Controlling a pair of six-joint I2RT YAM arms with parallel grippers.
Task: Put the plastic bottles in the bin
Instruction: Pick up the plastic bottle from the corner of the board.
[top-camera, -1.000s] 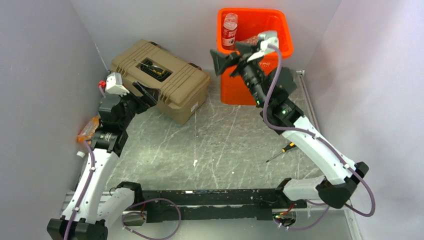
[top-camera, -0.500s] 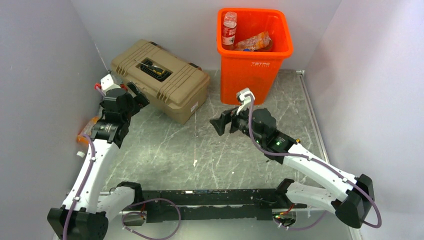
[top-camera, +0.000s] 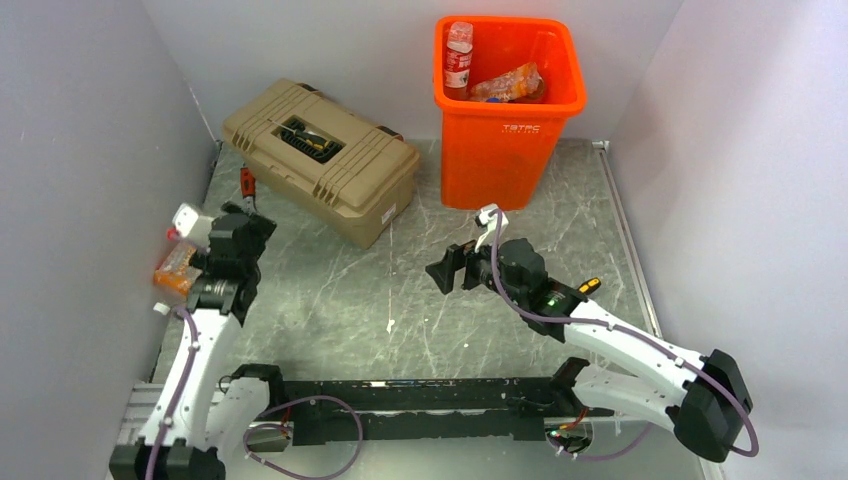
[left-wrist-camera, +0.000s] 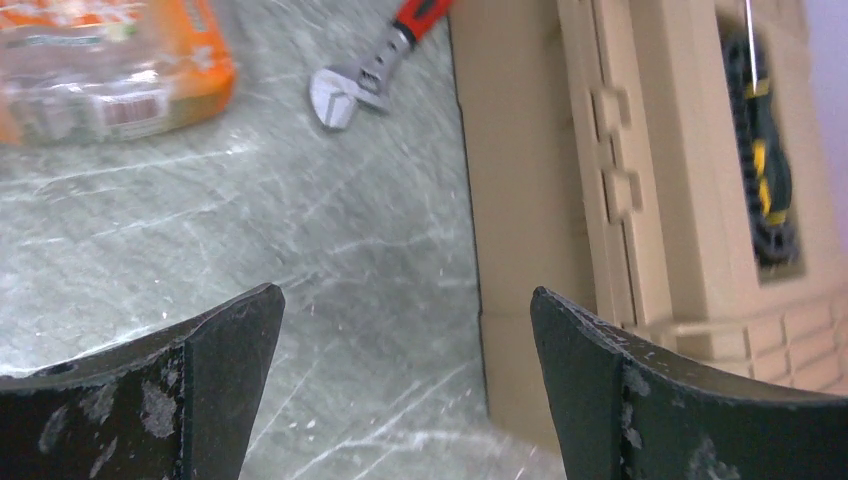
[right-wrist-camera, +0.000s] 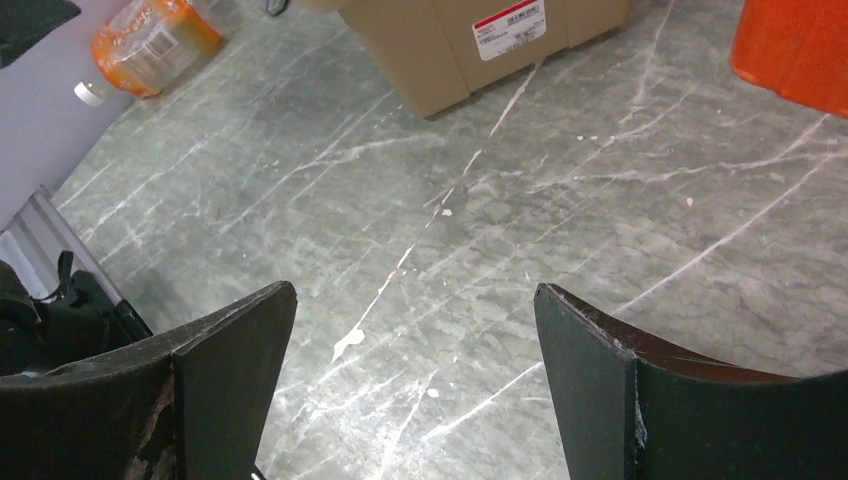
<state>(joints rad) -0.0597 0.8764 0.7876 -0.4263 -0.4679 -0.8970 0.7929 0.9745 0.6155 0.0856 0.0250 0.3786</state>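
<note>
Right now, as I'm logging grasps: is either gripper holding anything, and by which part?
Nothing is held: the left gripper and right gripper both stand open and empty. The orange-labelled clear plastic bottle lies free.

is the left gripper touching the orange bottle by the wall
Apart. The left wrist view shows the left gripper open and empty, with a stretch of table between it and the orange bottle.

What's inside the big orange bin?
The bin holds a clear bottle with a red label, standing upright in a corner, and an orange bottle lying beside it. Its walls hide anything lower down.
</note>
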